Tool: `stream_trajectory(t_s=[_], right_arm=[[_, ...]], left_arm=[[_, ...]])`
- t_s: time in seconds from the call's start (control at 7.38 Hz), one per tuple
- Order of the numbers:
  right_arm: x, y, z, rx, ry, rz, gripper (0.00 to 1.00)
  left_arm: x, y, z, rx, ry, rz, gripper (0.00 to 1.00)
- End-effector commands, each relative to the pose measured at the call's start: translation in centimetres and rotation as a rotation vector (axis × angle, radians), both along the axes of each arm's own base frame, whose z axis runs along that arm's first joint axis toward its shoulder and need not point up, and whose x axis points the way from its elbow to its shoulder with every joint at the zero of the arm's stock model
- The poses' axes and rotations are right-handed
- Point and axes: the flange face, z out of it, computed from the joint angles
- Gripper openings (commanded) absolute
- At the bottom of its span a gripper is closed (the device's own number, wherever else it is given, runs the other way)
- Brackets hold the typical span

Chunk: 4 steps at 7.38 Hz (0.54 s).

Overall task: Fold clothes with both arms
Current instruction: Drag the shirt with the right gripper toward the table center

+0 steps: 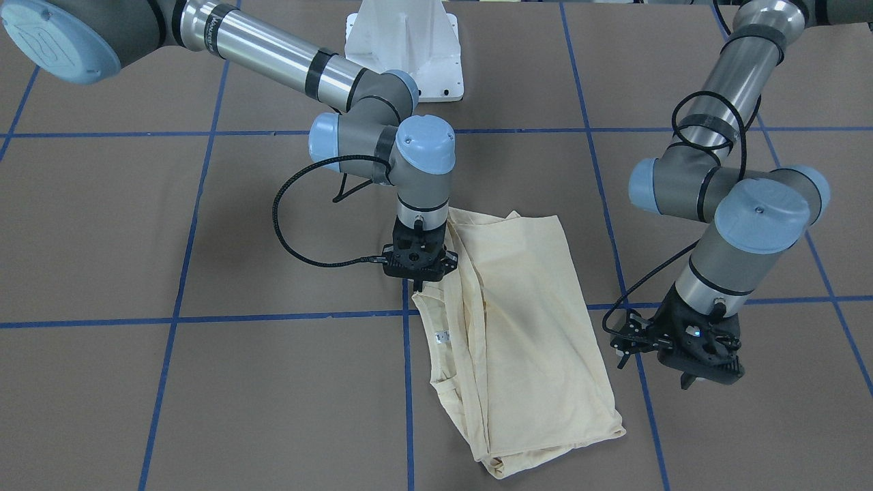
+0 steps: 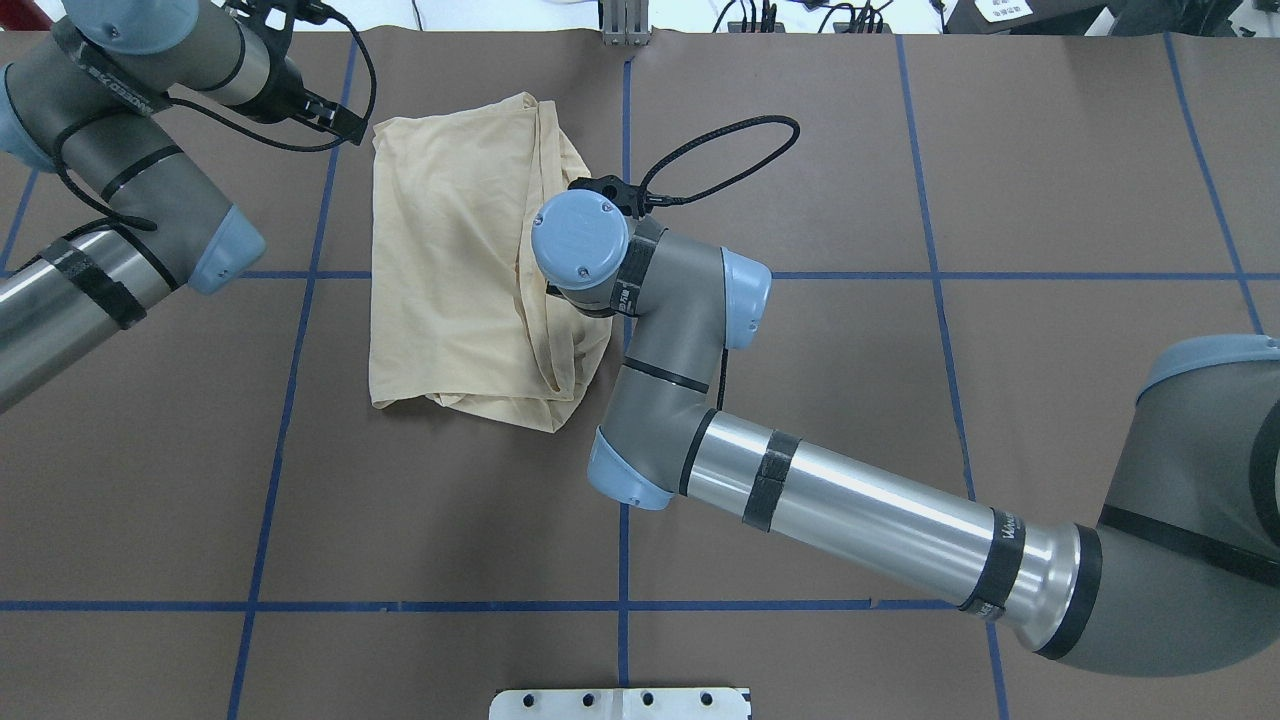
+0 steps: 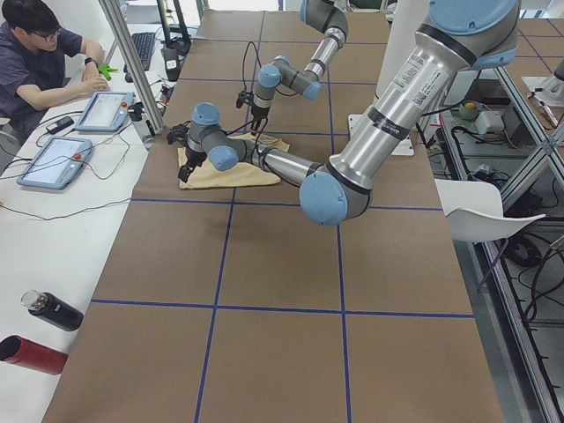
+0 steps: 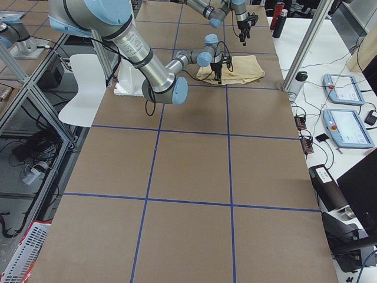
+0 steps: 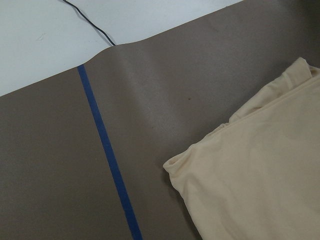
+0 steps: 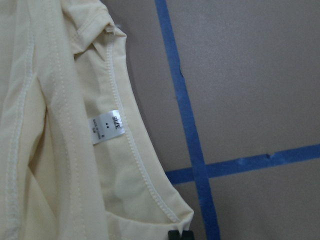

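The clothes are one pale cream shirt [image 1: 525,320] lying folded into a long panel on the brown table, seen from above [image 2: 450,250] left of centre. Its white neck tag [image 6: 106,126] lies face up inside the neckline. My right gripper [image 1: 417,286] stands straight down at the neckline's corner, and its fingertips [image 6: 180,235] look shut on the collar hem. My left gripper [image 1: 687,380] hangs above bare table beside the shirt's other long edge and appears open with nothing in it. The shirt's corner [image 5: 240,185] fills the lower right of the left wrist view.
Blue tape lines [image 1: 408,382] grid the brown table cover. The white pedestal base [image 1: 406,51] stands at the robot's side. A seated person [image 3: 35,53], two tablets [image 3: 106,110] and bottles [image 3: 53,310] are on a side bench beyond the table's far edge.
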Motion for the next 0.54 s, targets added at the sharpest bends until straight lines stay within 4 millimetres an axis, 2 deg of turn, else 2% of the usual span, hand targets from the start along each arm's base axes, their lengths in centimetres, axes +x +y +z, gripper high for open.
stream_trajectory(t_s=[0.0, 0.27, 0.41], right_arm=[[2.5, 1.2, 0.4, 0.021, -0.035, -0.013, 0.00], [8.5, 5.0, 5.2, 0.031, -0.070, -0.025, 0.00], [11.0, 8.8, 7.3, 0.035, -0.080, -0.056, 0.00]], left_arm=[[0.0, 0.0, 0.0, 0.001, 0.001, 0.000, 1.00], [0.0, 0.0, 0.0, 0.002, 0.002, 0.000, 1.00], [0.0, 0.1, -0.3, 0.004, 0.004, -0.001, 1.00]])
